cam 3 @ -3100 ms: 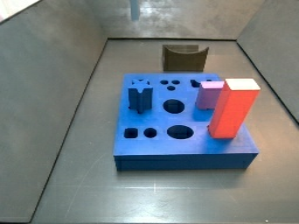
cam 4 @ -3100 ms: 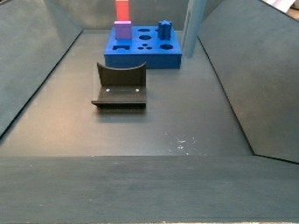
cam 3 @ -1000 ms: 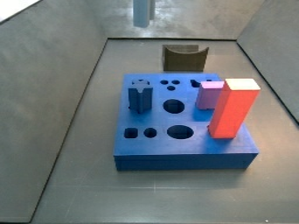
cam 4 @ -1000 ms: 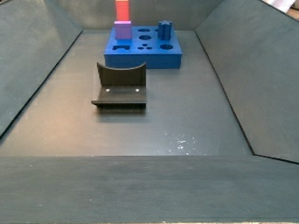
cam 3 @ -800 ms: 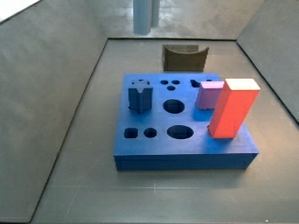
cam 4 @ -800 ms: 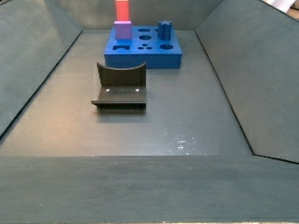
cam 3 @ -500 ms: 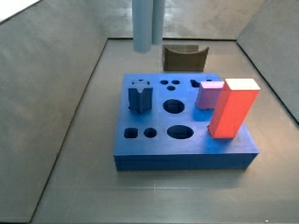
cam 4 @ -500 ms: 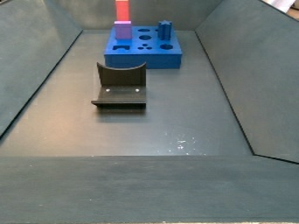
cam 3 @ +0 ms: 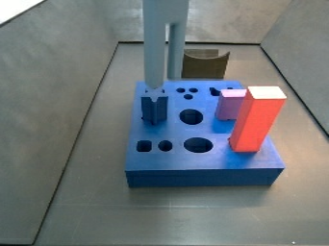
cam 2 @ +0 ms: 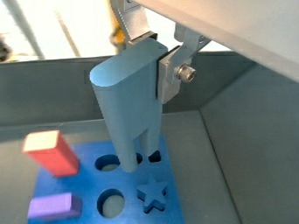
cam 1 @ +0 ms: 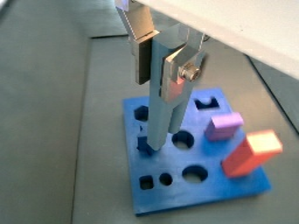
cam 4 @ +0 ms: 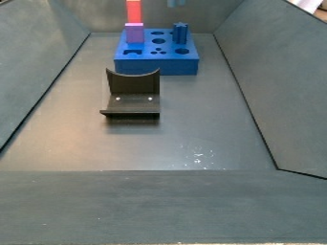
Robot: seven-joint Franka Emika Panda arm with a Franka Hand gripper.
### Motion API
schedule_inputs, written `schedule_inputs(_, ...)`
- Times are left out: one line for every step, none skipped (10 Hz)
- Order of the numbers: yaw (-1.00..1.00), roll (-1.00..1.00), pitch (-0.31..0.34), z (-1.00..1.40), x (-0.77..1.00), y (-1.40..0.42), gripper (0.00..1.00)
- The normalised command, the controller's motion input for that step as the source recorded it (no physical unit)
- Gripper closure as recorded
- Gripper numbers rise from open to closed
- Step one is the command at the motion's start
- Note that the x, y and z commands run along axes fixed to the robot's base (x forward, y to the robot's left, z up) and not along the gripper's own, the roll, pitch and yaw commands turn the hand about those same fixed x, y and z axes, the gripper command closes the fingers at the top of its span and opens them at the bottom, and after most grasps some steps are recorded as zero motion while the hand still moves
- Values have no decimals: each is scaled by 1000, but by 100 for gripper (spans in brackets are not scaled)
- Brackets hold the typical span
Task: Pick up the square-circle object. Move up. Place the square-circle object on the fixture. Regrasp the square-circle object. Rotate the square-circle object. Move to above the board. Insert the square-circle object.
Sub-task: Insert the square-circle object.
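My gripper [cam 1: 162,61] is shut on the upper end of the square-circle object [cam 1: 158,122], a long light grey-blue peg that hangs upright. Both wrist views show the silver fingers [cam 2: 176,66] clamping it [cam 2: 128,96]. In a side view the peg [cam 3: 164,43] reaches down from the top edge, its lower end just above the back left of the blue board [cam 3: 238,163], by a dark blue star piece [cam 3: 156,104]. The gripper itself is out of both side views. The board also shows in the wrist views [cam 1: 222,194] [cam 2: 187,206]. The dark fixture [cam 3: 203,63] [cam 4: 132,93] stands empty.
A tall red block [cam 3: 257,118] and a small pink block [cam 3: 232,103] stand in the board's right side. Both also show in a wrist view, the red block [cam 1: 254,153] and the pink block [cam 1: 225,125]. Grey walls enclose the floor.
The peg has come further into the side view from the top edge and has moved across toward the board's back left. Board, blocks and fixture have not moved.
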Motion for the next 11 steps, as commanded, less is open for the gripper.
schedule_inputs(-1000,0,0,-477,0,-89,100)
schedule_inputs(-1000,0,0,-486,0,-80,100)
schedule_inputs(-1000,0,0,-509,0,-66,100)
schedule_inputs(-1000,0,0,-529,0,-51,100)
schedule_inputs(-1000,0,0,-514,0,-71,100)
schedule_inputs(-1000,0,0,-494,0,-80,100)
schedule_inputs(-971,0,10,-457,0,-129,100)
schedule_inputs(-706,26,24,-309,0,-520,100)
schedule_inputs(-194,53,-51,-231,-54,-357,100)
schedule_inputs(0,59,-60,-183,-137,-223,100)
schedule_inputs(0,37,0,-86,-34,0,100)
